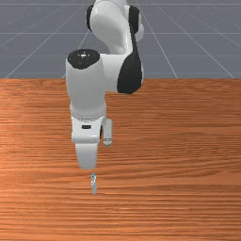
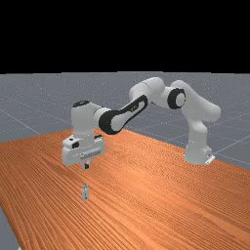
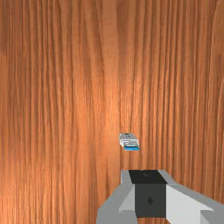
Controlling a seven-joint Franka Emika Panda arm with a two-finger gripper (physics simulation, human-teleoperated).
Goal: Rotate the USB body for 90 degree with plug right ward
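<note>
USB stick stands upright on wooden table, blue-lined plug end up, grey body below. In front view we see it just past lower end of our hand. In far view our gripper hangs over it, space between, tips not touching it. Our fingers are closed together, holding nothing. Our white arm reaches across table.

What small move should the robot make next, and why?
Probably lower the gripper a little toward the USB body: the far view shows it hanging above the body with a gap between them, likely too far to turn it.
</note>
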